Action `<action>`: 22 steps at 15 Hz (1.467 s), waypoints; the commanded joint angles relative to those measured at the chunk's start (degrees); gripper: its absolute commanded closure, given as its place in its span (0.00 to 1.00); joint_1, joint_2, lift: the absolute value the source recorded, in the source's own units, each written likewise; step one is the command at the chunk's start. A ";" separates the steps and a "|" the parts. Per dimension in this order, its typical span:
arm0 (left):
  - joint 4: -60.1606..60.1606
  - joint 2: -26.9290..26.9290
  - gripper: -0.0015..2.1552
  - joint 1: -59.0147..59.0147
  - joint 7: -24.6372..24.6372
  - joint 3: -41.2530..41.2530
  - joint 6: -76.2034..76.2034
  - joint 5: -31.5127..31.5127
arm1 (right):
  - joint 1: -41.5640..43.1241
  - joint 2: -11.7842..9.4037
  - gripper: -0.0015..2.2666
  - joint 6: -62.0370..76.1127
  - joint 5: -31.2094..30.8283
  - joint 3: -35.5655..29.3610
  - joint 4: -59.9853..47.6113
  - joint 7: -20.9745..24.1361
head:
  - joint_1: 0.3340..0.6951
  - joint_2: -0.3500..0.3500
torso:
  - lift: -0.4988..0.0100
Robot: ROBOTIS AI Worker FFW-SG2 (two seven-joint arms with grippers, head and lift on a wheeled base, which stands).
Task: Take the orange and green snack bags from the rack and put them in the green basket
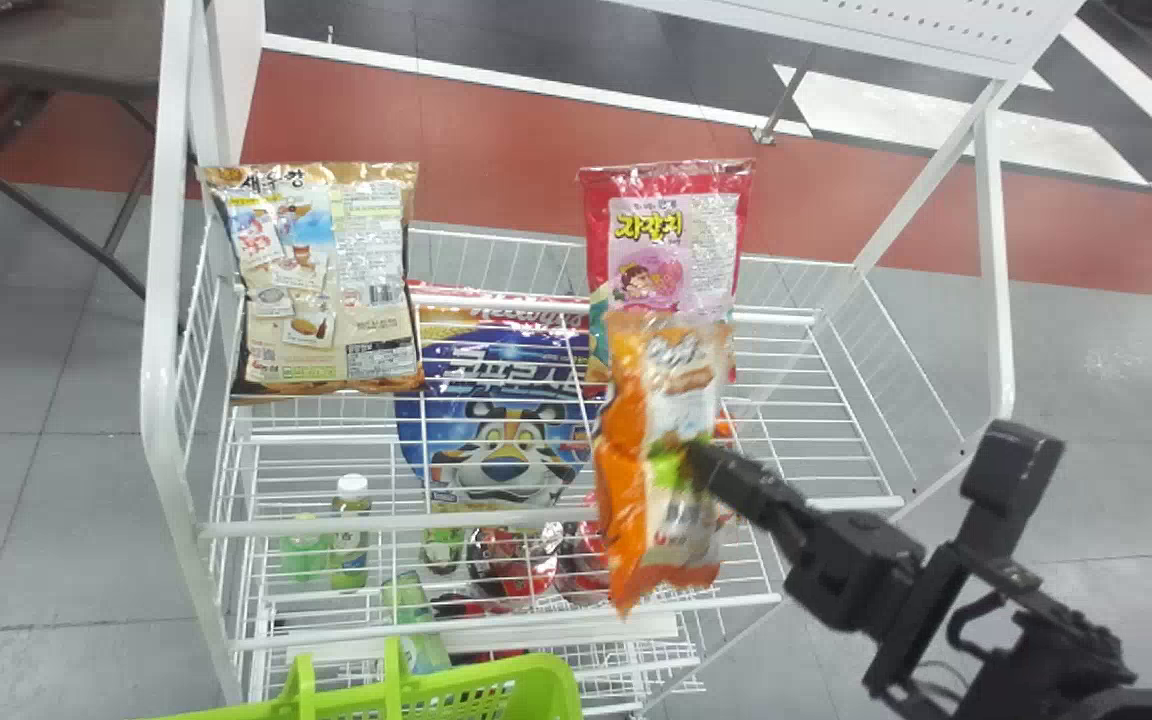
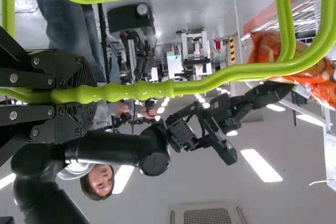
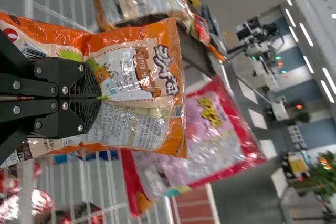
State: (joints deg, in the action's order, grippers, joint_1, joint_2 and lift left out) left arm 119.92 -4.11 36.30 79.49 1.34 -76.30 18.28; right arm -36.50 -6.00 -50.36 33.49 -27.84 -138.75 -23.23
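R gripper (image 1: 693, 458), w/ fingers closed, pinches orange snack bag (image 1: 626, 520) over rack (image 1: 164, 380), partly hiding red bag (image 1: 606, 215). L gripper (image 2: 95, 96) is closed on handle (image 2: 142, 91) of green bskt (image 1: 564, 690), cut off, rack's near side. Rack wires cross blue bag (image 1: 496, 410).

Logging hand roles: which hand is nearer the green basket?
Left: the left hand grips its handle; the right hand is beyond and right of the basket, holding the orange snack bag.

Korean lettering marks an orange bag (image 3: 134, 77), red bag (image 1: 671, 230), tan bag (image 1: 326, 280), perhaps blue bag (image 1: 506, 425).
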 commanded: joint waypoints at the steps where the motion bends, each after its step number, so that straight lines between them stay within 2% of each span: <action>1: -0.30 0.16 1.00 0.00 -0.04 -0.37 0.23 0.00 | -1.38 0.29 0.99 -11.65 2.01 0.16 -2.49 -1.46 | 1.00 0.00 | 0.98; 4: -0.65 0.51 1.00 0.00 -0.04 -0.81 0.75 0.09 | -2.08 0.29 0.99 -26.59 4.21 0.25 -5.74 -4.72 | 1.00 0.00 | 0.98; 8: -1.01 0.69 1.00 0.00 -0.22 -0.90 2.16 0.09 | -3.22 -0.15 0.99 -39.72 3.33 2.71 -8.91 -6.47 | 1.00 0.00 | 0.98; 13: -1.01 0.77 1.00 0.00 -0.13 -0.90 2.33 0.09 | -3.84 -0.94 0.99 -39.72 -4.84 14.22 -5.04 -6.83 | 1.00 0.00 | 0.98; 16: -1.01 0.77 1.00 0.09 0.14 -0.90 2.51 0.09 | -3.84 -1.82 0.99 -30.64 -9.15 20.72 1.03 -6.21 | 1.00 0.00 | 0.98; 20: -0.65 0.77 1.00 0.53 0.58 -0.90 3.04 0.09 | -3.22 -3.14 0.99 -12.53 -13.37 25.65 9.82 -4.36 | 1.00 0.00 | 0.98; 22: -0.48 0.77 1.00 0.71 0.66 -0.90 3.04 0.09 | -2.70 -4.19 0.99 -8.66 -14.60 27.23 12.01 -3.05 | 1.00 0.00 | 0.98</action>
State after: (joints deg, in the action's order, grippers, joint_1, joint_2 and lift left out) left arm 119.32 -3.34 36.91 80.14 0.44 -73.33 18.37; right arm -39.54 -9.54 -61.72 19.69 -1.72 -128.23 -26.47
